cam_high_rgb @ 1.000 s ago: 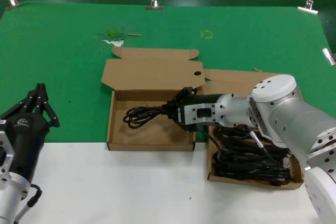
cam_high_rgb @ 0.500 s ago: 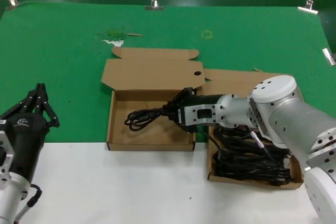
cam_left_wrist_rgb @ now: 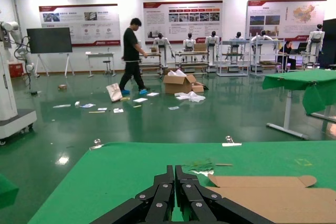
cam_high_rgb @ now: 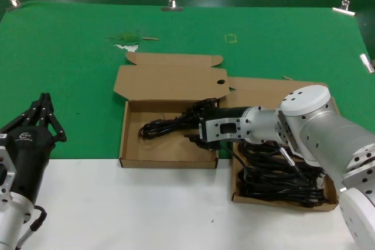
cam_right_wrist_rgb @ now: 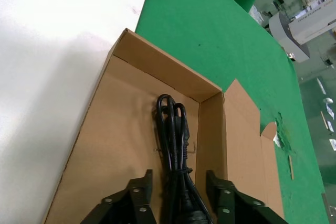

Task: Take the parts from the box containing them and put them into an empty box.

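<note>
My right gripper (cam_high_rgb: 193, 124) is open inside the empty box (cam_high_rgb: 123, 144), the wider one whose lid flap has a small round hole (cam_high_rgb: 221, 82). A black power cord bundle (cam_high_rgb: 167, 126) lies on that box's floor between the spread jaws, not gripped. In the right wrist view the bundle (cam_right_wrist_rgb: 172, 129) runs between the open gripper (cam_right_wrist_rgb: 179, 179) toward the box's far wall (cam_right_wrist_rgb: 157, 61). The squarer box containing the parts (cam_high_rgb: 234, 194) stands to the right, holding several black cords (cam_high_rgb: 281, 182). My left gripper (cam_high_rgb: 44, 106) is shut and empty, parked at the near left; it also shows in the left wrist view (cam_left_wrist_rgb: 177, 174).
Green cloth (cam_high_rgb: 70, 57) covers the table, clipped at the back edge. The near strip is white (cam_high_rgb: 146, 209). A torn scrap of tape (cam_high_rgb: 126, 42) lies behind the boxes. My right arm (cam_high_rgb: 316, 127) reaches over the squarer box.
My right gripper has opened and let go of the cord bundle. The bundle now rests on the floor of the holed-lid box. The left arm has not moved.
</note>
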Robot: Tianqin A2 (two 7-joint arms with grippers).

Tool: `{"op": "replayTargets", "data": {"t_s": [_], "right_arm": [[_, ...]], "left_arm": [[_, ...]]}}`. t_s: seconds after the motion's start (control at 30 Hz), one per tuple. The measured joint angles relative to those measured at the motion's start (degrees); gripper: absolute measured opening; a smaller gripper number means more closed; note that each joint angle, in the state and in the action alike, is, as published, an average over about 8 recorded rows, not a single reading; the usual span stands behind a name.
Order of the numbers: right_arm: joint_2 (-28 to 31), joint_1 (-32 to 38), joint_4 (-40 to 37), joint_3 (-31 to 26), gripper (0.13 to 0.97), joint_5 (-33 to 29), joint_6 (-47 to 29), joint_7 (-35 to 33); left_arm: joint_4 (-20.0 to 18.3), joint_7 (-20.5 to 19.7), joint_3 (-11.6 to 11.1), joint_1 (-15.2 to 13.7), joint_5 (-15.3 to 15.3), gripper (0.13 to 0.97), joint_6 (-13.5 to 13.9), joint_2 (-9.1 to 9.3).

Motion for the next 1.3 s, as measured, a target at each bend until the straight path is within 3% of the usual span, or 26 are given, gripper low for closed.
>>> {"op": "replayTargets", "data": {"t_s": [0.37,0.63,0.77,0.87,1.03,1.3], "right_arm": [[0.2,0.1,-0.2,2.3,0.493,1.4,0.7,0.1],[0.3,0.2,-0.2,2.5,0.702,1.6,0.7,0.1],[0.3,0.2,-0.2,2.5,0.702,1.6,0.7,0.1],[0.3,0.1,-0.1,2.6,0.760,1.6,0.8,0.2],[0.7,-1.5,2.1,3.0,0.856,1.9,1.6,1.7],[2.2,-7.1,10.0,4.7,0.932,3.1,4.6,7.2]], "left_arm": [[0.0,0.0,0.0,0.0,0.0,0.151,0.0,0.00],[0.0,0.0,0.0,0.0,0.0,0.167,0.0,0.00],[0.0,0.0,0.0,0.0,0.0,0.176,0.0,0.00],[0.0,0.0,0.0,0.0,0.0,0.176,0.0,0.00],[0.0,0.0,0.0,0.0,0.0,0.233,0.0,0.00],[0.0,0.0,0.0,0.0,0.0,0.346,0.0,0.00]]}}
